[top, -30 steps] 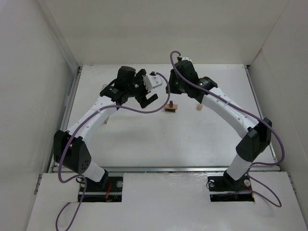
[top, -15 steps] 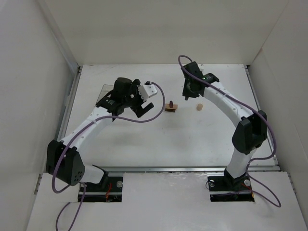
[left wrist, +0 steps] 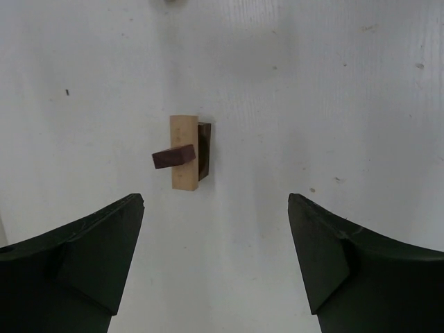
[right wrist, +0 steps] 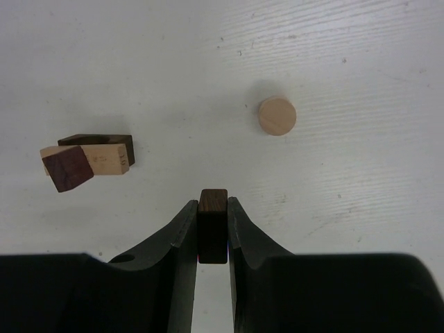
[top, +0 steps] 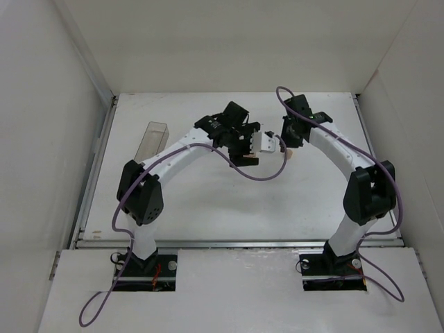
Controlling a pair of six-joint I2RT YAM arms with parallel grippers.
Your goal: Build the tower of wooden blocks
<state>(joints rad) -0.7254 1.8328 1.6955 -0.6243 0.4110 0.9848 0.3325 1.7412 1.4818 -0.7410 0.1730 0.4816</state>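
Observation:
In the left wrist view a flat tan slab (left wrist: pixel 184 142) lies across a dark brown block (left wrist: pixel 205 151), and a dark brown cube (left wrist: pixel 173 157) sits on top of the slab. My left gripper (left wrist: pixel 215 207) is open and empty, hovering above this stack (top: pixel 244 164). My right gripper (right wrist: pixel 212 206) is shut on a dark brown block (right wrist: pixel 212 220), held above the table between the stack (right wrist: pixel 97 158) and the pale beige cylinder (right wrist: pixel 277 115). From above, the left gripper (top: pixel 244 152) covers most of the stack. The right gripper (top: pixel 286 139) is just right of it, near the cylinder (top: pixel 291 154).
A clear plastic rectangular box (top: pixel 154 139) lies at the far left of the white table (top: pixel 208 201). White walls enclose the table on three sides. The left arm's purple cable loops across the middle near the stack.
My left arm has swung right from beside the clear box to over the stack. My right gripper has moved right, away from the stack and toward the cylinder.

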